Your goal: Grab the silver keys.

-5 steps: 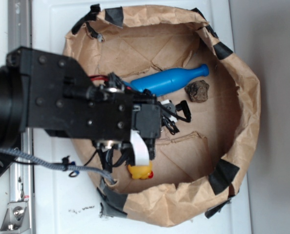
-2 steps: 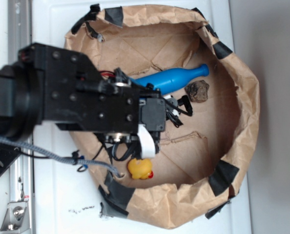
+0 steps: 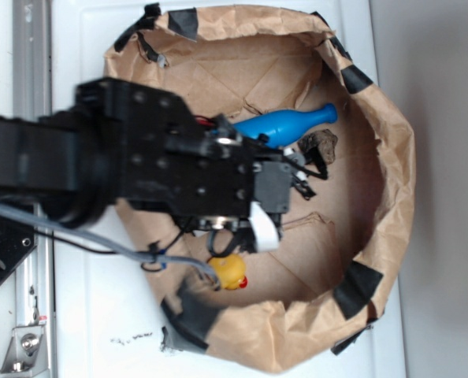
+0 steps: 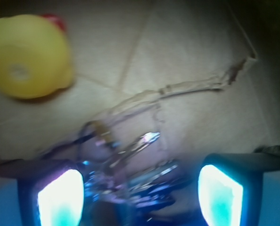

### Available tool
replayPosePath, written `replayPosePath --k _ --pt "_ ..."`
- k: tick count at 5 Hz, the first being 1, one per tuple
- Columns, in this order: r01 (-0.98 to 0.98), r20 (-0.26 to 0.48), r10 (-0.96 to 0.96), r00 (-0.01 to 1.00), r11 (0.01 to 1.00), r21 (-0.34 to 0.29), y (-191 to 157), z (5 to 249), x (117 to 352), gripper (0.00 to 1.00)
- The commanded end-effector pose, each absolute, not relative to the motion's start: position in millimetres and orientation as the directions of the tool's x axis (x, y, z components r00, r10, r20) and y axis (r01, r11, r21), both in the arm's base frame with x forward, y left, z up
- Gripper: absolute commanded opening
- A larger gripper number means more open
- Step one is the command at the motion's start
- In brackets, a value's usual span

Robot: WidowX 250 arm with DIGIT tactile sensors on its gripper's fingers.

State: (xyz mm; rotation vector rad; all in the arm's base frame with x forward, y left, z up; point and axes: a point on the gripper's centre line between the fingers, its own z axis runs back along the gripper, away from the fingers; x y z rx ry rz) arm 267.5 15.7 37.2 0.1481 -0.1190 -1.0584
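The silver keys (image 4: pixel 140 176) are a blurred, shiny bunch on a thin ring, lying on the brown paper floor. In the wrist view they sit between my two lit fingers (image 4: pixel 60 197), nearer the left one. My gripper (image 4: pixel 140 200) is open around them, and the pads do not touch them. In the exterior view my gripper (image 3: pixel 306 169) is inside the paper bag, just below the blue bottle. The keys are hidden there under the arm.
A large blue plastic bottle (image 3: pixel 285 126) lies just beyond the gripper, and a brown rock (image 3: pixel 322 142) lies beside its neck. A yellow rubber duck (image 3: pixel 230 272) sits at the near side and also shows in the wrist view (image 4: pixel 29 56). The crumpled, taped bag wall (image 3: pixel 391 157) rings everything.
The arm has moved to the right, deeper into the bag. The gripper has shifted toward the rock and the bottle's neck. The bottle, rock and duck have not moved.
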Motion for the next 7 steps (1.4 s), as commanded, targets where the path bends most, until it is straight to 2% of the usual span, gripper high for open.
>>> replayPosePath --k 1,7 --pt "0.847 0.064 -0.878 0.473 0.474 0.241 3.4 45.1 282.4 0.0" --pt "0.835 0.06 -0.873 0.483 0.48 0.269 2.0 38.6 294.0 0.0"
